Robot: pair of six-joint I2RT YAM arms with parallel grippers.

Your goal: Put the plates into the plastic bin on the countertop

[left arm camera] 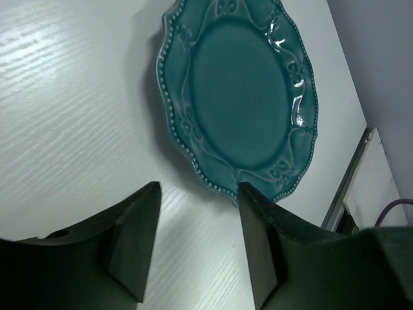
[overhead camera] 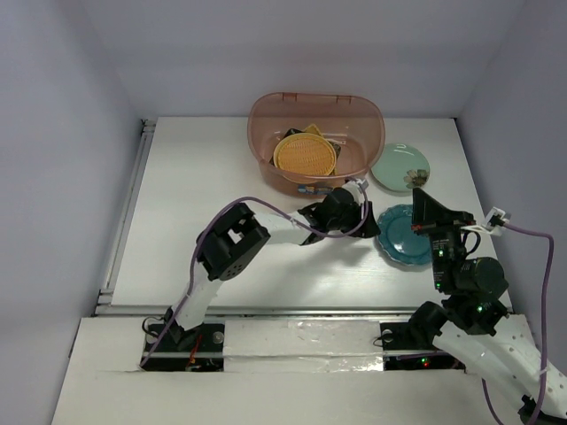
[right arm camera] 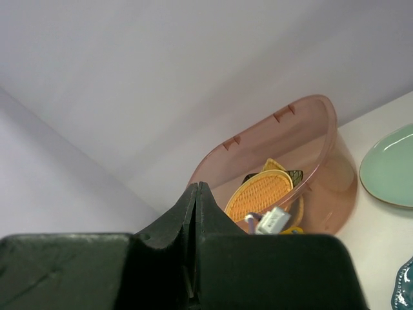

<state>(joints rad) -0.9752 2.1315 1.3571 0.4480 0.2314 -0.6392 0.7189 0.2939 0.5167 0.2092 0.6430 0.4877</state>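
The teal scalloped plate lies flat on the white countertop. My left gripper is open just short of the plate's near rim, with only bare table between its fingers. A pale green plate lies behind it, beside the plastic bin. Inside the bin an orange ribbed plate rests on other plates, with an orange fan-shaped one behind it. My right gripper is shut and empty, raised above the teal plate's far edge.
Walls close in the countertop at the back and on both sides. A metal rail runs along its left edge. The left arm's cable loops above the middle of the table. A table edge and rail show beyond the teal plate.
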